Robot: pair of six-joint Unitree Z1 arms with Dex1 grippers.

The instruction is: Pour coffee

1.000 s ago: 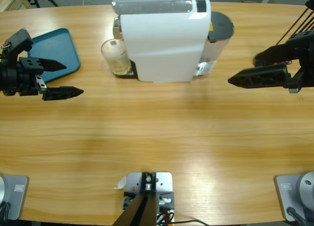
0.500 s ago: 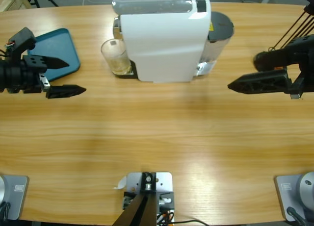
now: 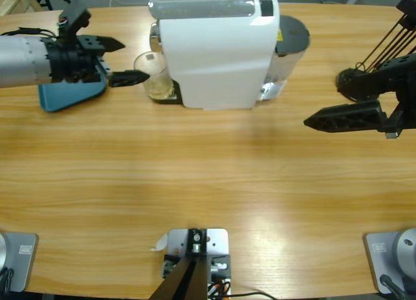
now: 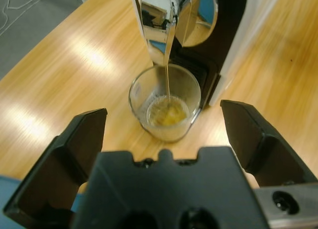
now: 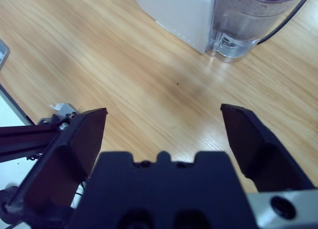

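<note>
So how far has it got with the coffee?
Brewing has begun: a thin stream falls from the spout into the glass, which holds only shallow amber coffee. The left gripper, open, is at the glass. Grasping and pouring remain; the right gripper waits, open.

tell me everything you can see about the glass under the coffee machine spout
The glass is a small clear tumbler standing upright on the coffee machine's black drip tray, under the chrome spout. A thin amber stream falls into it, and a shallow pool of coffee covers its bottom. The left gripper has its jaws open, not touching it.
</note>
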